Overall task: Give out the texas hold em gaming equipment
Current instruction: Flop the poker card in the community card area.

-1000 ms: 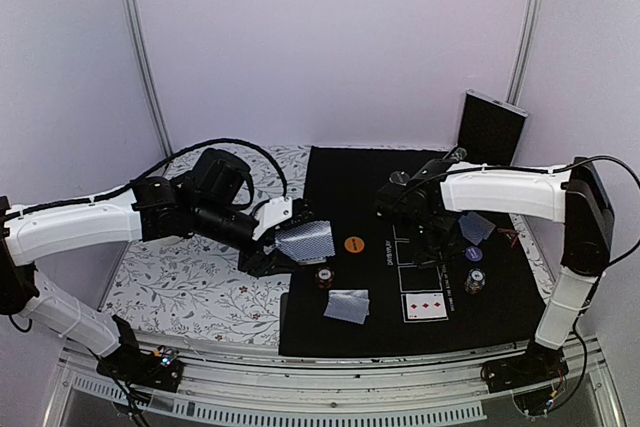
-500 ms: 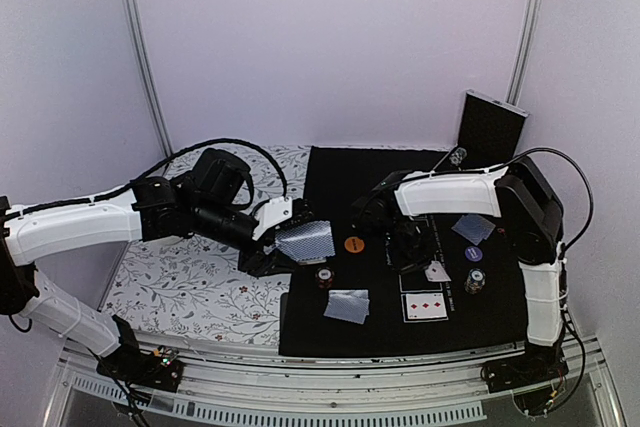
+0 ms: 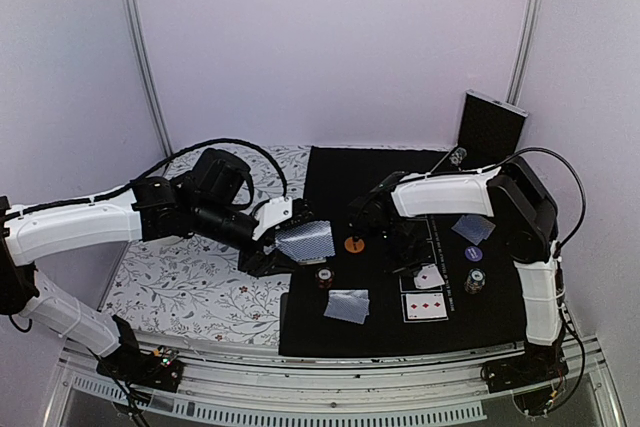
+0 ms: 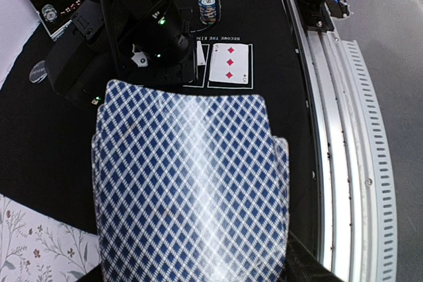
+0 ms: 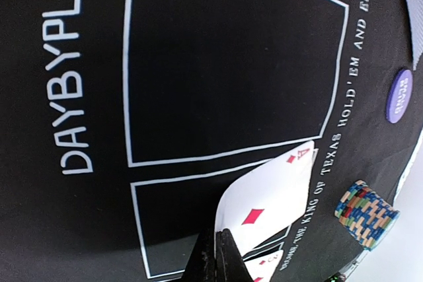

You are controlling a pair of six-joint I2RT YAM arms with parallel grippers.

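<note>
My left gripper (image 3: 300, 243) is shut on a deck of blue-checked playing cards (image 4: 188, 183) and holds it over the left edge of the black mat (image 3: 340, 182); the deck hides its fingers in the left wrist view. My right gripper (image 5: 215, 250) is shut on the corner of an ace of diamonds (image 5: 271, 196), face up and tilted just above the printed boxes. A three of diamonds (image 3: 425, 307) lies face up in the nearest box. Face-down cards (image 3: 347, 305) lie near the mat's front. An orange button (image 3: 353, 244), a purple button (image 5: 399, 95) and two chip stacks (image 3: 325, 276) (image 5: 365, 212) sit on the mat.
More face-down cards (image 3: 473, 228) lie at the mat's right. A black case (image 3: 490, 127) leans against the back right wall. A floral cloth (image 3: 190, 277) covers the table's left half. The metal rail (image 4: 357, 130) runs along the near edge.
The right arm folded its elbow in and brought the ace left and down over the printed boxes. The left arm and its deck have not moved.
</note>
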